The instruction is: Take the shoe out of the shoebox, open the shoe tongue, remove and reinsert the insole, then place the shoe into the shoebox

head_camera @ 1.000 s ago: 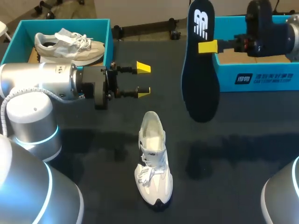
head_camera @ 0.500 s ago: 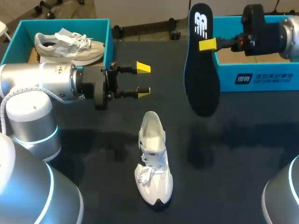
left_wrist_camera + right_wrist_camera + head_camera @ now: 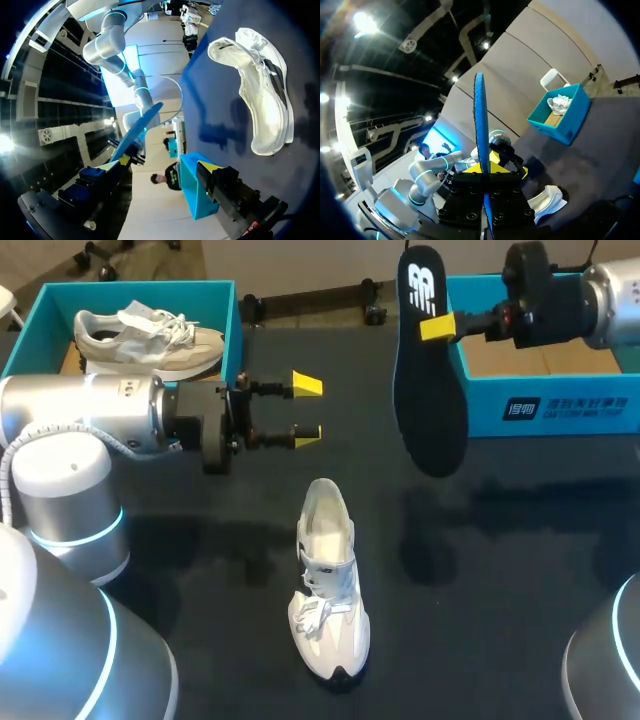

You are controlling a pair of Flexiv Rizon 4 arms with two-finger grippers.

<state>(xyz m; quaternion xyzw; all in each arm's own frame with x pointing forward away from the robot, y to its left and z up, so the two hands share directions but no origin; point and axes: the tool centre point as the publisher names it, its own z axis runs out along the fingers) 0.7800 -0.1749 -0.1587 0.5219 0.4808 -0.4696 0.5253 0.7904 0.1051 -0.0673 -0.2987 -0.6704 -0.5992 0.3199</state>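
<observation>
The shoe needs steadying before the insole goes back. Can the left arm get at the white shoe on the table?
Probably yes: the open left gripper hangs just past the heel of the shoe, nothing between them; the insole is held aside.

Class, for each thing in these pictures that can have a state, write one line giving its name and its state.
White shoe, standing on its sole on the table, mouth gaping, insole out.
Insole, held in the air, hanging down.
Right gripper, shut on the insole.
Left gripper, open, empty.
Left shoebox, open, second shoe inside.
Right shoebox, open, no shoe showing in it.
</observation>
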